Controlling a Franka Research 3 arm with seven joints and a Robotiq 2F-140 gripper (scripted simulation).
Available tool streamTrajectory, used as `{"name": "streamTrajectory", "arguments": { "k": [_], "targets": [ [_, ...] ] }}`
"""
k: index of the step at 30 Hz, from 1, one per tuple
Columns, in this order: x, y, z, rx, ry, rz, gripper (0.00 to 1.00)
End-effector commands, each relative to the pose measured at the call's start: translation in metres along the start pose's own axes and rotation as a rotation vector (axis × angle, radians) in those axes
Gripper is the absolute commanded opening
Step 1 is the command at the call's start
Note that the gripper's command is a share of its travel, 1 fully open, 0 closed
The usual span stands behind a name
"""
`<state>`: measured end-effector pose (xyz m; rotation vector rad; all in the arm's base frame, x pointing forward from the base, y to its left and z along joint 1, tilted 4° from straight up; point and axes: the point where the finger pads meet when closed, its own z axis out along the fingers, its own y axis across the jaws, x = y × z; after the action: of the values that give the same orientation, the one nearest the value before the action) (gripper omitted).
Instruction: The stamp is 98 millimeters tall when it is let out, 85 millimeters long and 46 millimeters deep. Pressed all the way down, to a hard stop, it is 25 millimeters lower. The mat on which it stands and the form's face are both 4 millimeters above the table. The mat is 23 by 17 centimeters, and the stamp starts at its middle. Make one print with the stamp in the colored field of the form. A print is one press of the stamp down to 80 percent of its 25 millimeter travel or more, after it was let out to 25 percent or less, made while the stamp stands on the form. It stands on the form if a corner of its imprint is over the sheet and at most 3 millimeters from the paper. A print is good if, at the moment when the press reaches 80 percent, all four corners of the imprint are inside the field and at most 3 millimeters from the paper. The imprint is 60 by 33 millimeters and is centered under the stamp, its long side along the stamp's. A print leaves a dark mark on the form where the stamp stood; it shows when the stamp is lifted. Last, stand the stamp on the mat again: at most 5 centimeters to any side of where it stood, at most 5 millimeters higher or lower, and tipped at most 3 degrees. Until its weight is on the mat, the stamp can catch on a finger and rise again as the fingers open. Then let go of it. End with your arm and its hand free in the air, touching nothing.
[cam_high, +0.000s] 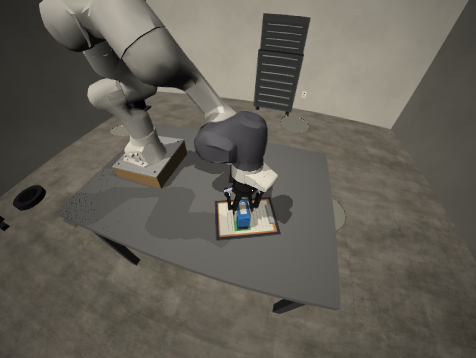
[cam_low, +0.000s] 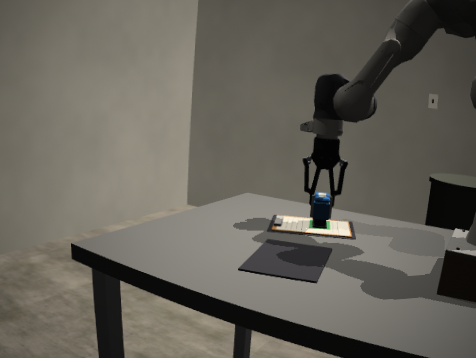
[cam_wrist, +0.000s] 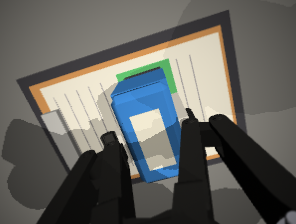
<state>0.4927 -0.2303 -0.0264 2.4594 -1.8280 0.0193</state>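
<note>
On the dark grey table (cam_low: 165, 260) lie, from left, a dark flat rectangular mat (cam_low: 287, 260) w/ nothing on it, then the cream lined form in its orange-and-dark frame (cam_low: 295, 225), and the blue box-shaped plastic stamp (cam_low: 321, 204) stands low over the form's green field (cam_low: 316, 228); contact w/ the paper I cannot tell. The black fingers (cam_low: 324, 190) are closed narrow on the stamp's two long sides, near its top. I judge it rigid, light, smooth-sided, so maybe slippery, w/ a spring inside; grip the upper body evenly, approx. at middle, so it stays upright when pressed.
</note>
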Motion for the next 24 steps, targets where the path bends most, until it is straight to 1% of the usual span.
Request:
{"name": "streamTrajectory", "arguments": {
  "k": [1,5,18,24],
  "targets": [
    [0.001,-0.0008,0.0075,0.003,0.003,0.007,0.17],
    [0.001,-0.0008,0.0123,0.003,0.003,0.007,0.17],
    [0.001,-0.0008,0.0124,0.003,0.003,0.007,0.17],
    [0.001,-0.0008,0.0157,0.003,0.003,0.007,0.17]
  ]
}}
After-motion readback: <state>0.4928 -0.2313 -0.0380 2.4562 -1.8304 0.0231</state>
